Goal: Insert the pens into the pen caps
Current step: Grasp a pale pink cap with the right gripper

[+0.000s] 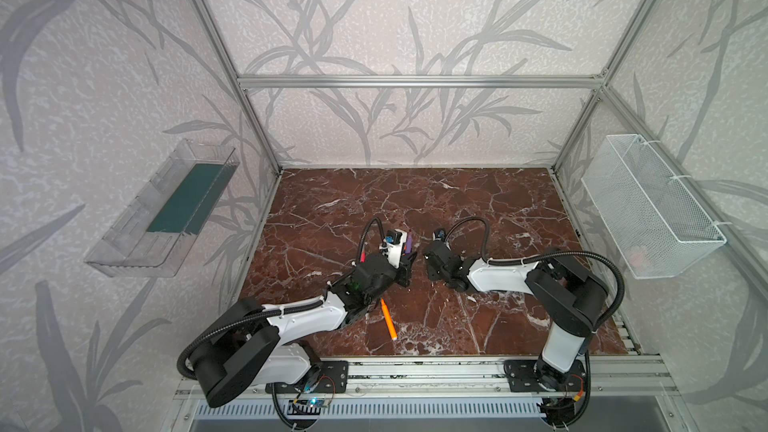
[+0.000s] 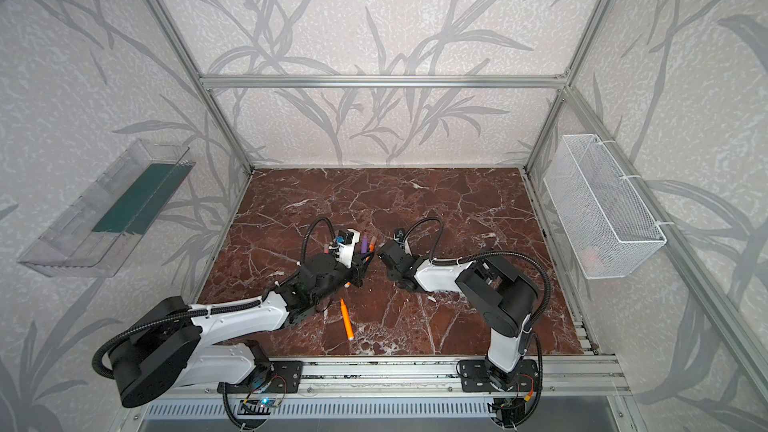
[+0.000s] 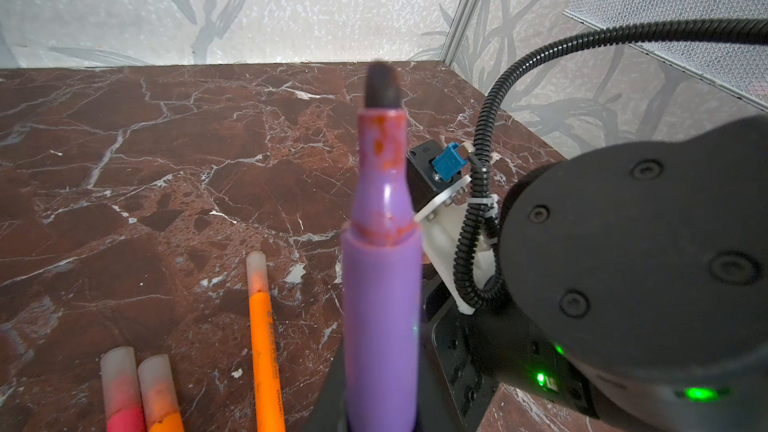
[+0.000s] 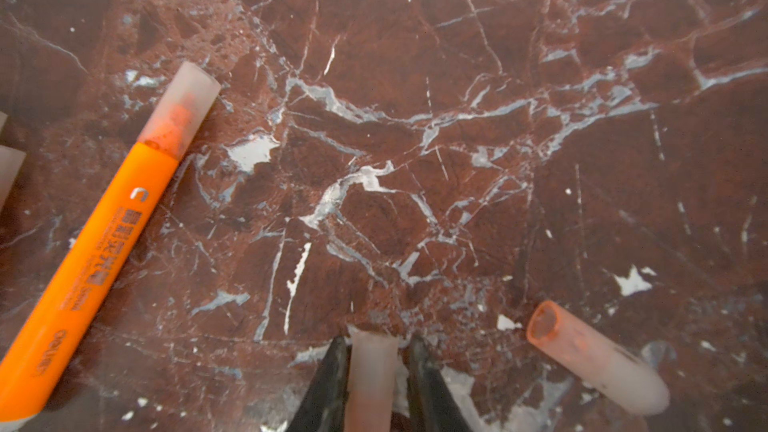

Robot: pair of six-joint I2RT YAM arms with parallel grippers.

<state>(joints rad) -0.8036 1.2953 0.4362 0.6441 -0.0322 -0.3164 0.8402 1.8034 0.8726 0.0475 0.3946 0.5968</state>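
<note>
Closest to me, near the front rail, a lone orange pen (image 1: 388, 320) lies flat on the red-brown marble table (image 1: 478, 201). Its pale end points toward the front and it is clear of both arms. Just behind it the left gripper (image 1: 409, 261) is clamped tight on the purple pen (image 3: 380, 284), holding it tip up. The dark tip is bare, and the neck below it is smeared with orange-red. Right beside it, toward the middle of the table, the right gripper (image 4: 378, 340) is tipped down at the marble with a pen cap (image 4: 371, 380) between its two black fingers (image 4: 332, 380). The fingers sit very close on either side, but I cannot tell whether they actually pinch it. A loose cap (image 4: 598, 359) lies on its side on the table just beside that gripper, its open mouth rimmed in orange. A little way off on the gripper's other side, a capped orange pen (image 4: 95, 243) lies flat on the marble. Near it, in the left wrist view, a pink-red pen (image 3: 122, 392) and a third orange pen (image 3: 160, 398) lie side by side, each wearing a pale cap. Far back, a clear plastic tray (image 1: 162, 209) hangs on the left wall and a white wire basket (image 1: 648, 205) on the right.
</note>
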